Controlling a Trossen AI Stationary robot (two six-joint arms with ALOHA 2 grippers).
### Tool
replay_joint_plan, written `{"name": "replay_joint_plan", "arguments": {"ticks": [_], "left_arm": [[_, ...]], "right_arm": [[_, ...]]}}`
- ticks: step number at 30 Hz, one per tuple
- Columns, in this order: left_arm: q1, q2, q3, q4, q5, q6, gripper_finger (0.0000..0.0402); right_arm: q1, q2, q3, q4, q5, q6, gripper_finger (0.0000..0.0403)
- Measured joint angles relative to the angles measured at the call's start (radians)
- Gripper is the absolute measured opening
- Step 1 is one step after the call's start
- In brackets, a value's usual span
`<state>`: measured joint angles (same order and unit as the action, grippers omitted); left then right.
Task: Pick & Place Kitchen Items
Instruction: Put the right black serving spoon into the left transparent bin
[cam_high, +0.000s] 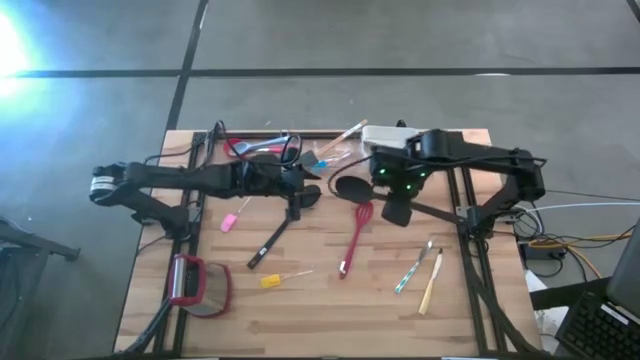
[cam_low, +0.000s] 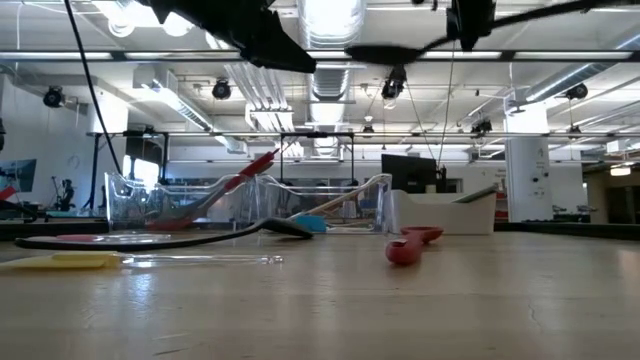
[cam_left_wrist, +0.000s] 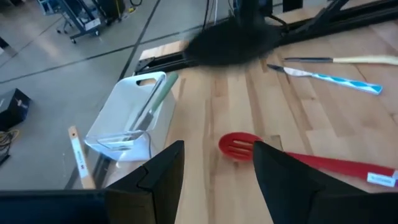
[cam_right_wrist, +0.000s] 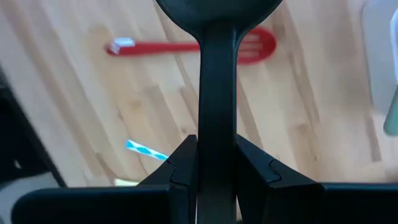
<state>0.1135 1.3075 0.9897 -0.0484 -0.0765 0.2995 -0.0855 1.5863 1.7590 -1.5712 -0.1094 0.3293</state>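
The right gripper (cam_right_wrist: 216, 168) pinches the handle of a black spoon (cam_right_wrist: 216, 93), its two fingers (cam_right_wrist: 181, 167) pressed against either side of the dark stem, and holds it in the air above the wooden tabletop (cam_high: 330, 300). Seen from above, that spoon's bowl (cam_high: 349, 186) lies just beside the head of the red spatula (cam_high: 355, 238), which rests flat on the tabletop with its slotted end toward the spoon and its handle running away toward the near edge. The left gripper (cam_left_wrist: 214, 171) hangs with its fingers (cam_left_wrist: 163, 171) spread and nothing between them, on the other side of the red spatula's head from the right arm, also above the wood (the low view shows both arms only as dark shapes overhead). A long black utensil (cam_high: 272, 241) lies slanted left of the red spatula, with a small yellow piece (cam_high: 274, 281) near its lower end and a small pink piece (cam_high: 230, 222) farther left. To the right of the red spatula sit a blue-patterned knife (cam_high: 412, 270) and a wooden-handled utensil (cam_high: 432, 284), side by side. Beyond the red spatula's head, at the far edge, stand a clear tub (cam_low: 250, 200) holding several utensils and a white tub (cam_left_wrist: 130, 115). A red-framed round object (cam_high: 198, 285) lies well left of the red spatula, near the tabletop's front corner.
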Motion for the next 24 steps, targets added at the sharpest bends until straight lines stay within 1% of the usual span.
{"name": "replay_joint_plan", "arguments": {"ticks": [5,9,17,24], "left_arm": [[0.000,-0.001,0.059,-0.109,-0.003,0.064,0.0195],[0.000,0.011,0.108,-0.115,0.000,0.056,0.0195],[0.000,0.112,0.139,-0.118,0.010,0.075,0.0195],[-0.004,0.156,0.144,-0.082,0.016,0.095,0.0195]], "right_arm": [[-0.002,0.023,-0.111,0.000,-0.007,-0.016,0.0060],[-0.003,0.066,-0.157,0.014,-0.018,-0.039,0.0060],[-0.002,0.148,-0.143,0.058,-0.026,-0.117,0.0060],[0.001,0.144,-0.098,0.109,-0.023,-0.151,0.0060]]}}
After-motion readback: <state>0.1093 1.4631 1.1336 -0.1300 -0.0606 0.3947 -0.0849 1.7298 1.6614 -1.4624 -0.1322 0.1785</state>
